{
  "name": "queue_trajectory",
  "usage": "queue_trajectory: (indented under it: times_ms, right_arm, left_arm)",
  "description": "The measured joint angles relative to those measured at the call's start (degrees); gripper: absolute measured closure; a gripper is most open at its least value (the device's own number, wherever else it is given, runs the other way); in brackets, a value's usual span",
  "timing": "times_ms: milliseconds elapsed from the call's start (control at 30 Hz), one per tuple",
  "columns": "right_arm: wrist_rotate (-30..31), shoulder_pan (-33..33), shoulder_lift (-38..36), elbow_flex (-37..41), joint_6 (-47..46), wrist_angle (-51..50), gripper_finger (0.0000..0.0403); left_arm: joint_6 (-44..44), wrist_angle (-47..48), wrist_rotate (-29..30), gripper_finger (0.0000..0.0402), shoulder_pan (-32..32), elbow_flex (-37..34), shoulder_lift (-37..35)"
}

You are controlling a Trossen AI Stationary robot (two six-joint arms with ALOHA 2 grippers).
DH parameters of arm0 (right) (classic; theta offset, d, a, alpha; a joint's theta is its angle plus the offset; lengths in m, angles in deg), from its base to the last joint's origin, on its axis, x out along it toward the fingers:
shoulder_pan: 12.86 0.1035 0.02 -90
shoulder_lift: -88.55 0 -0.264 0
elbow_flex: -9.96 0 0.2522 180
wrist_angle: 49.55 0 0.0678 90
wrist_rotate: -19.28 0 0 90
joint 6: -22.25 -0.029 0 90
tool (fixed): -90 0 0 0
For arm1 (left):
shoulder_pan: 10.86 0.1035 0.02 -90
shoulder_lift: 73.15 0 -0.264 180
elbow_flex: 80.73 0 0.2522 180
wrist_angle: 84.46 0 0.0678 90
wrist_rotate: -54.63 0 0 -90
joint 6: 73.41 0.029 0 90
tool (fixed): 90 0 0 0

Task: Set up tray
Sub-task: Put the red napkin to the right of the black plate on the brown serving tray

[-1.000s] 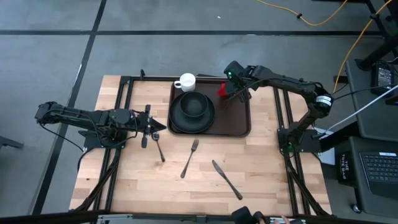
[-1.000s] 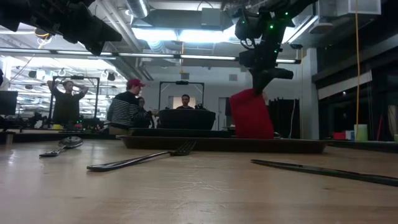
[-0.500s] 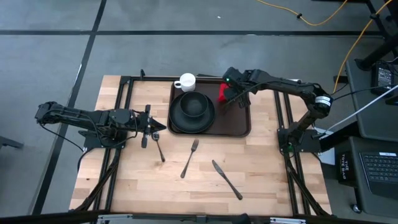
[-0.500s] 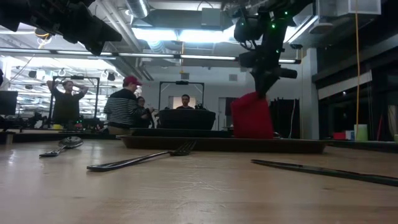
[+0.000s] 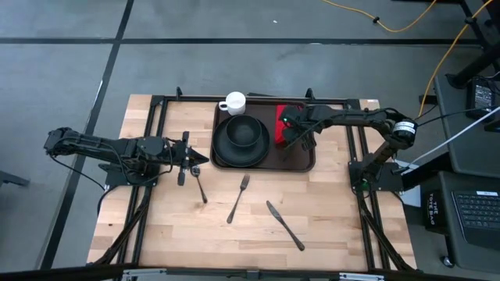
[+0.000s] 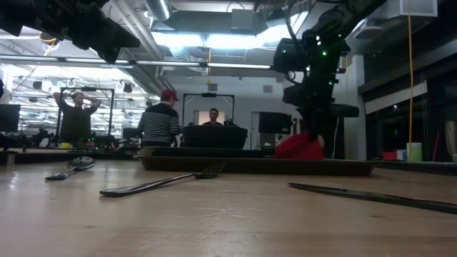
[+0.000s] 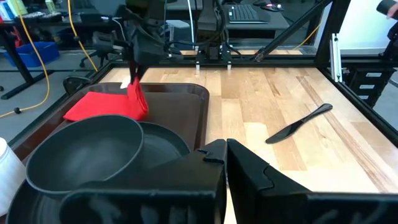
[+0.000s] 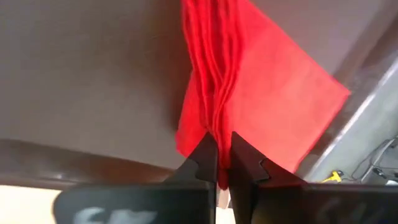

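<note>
The dark brown tray (image 5: 301, 158) sits at the table's far middle. It holds a black bowl (image 5: 243, 133) on a black plate, a white mug (image 5: 233, 102) and the red napkin (image 5: 283, 119). My right gripper (image 5: 290, 133) is low over the tray's right part, shut on the napkin (image 8: 273, 99). The napkin's far part lies spread on the tray floor (image 7: 99, 106). My left gripper (image 5: 187, 158) waits above the table's left side with its fingers (image 7: 249, 171) shut on nothing. My right gripper (image 8: 218, 168) pinches a bunched, many-layered fold of the napkin (image 8: 214, 127) between its two fingers, at the napkin's near end. The fingers come from above, pointing down. The pinched fold (image 7: 138, 102) stands up as a ridge while the rest lies flat on the tray.
A spoon (image 5: 200, 186), a fork (image 5: 239, 197) and a knife (image 5: 284, 225) lie on the bare wood near of the tray. Black frame rails run along the table's left and right sides. People stand in the room behind (image 6: 161, 121).
My right gripper has come down and toward the near edge, still shut on the napkin. The napkin, which hung upright below the fingers, has been laid down: its lower part now spreads flat on the tray floor and only the pinched end stays raised.
</note>
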Motion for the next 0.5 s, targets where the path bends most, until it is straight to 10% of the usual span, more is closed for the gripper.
queue_trajectory:
  times_ms: [500]
  right_arm:
    - [-4.60, 1.00, 0.00, 0.69, -4.19, -0.68, 0.0367]
  left_arm:
    - [-1.96, 0.01, 0.00, 0.0396, -0.04, 0.00, 0.00]
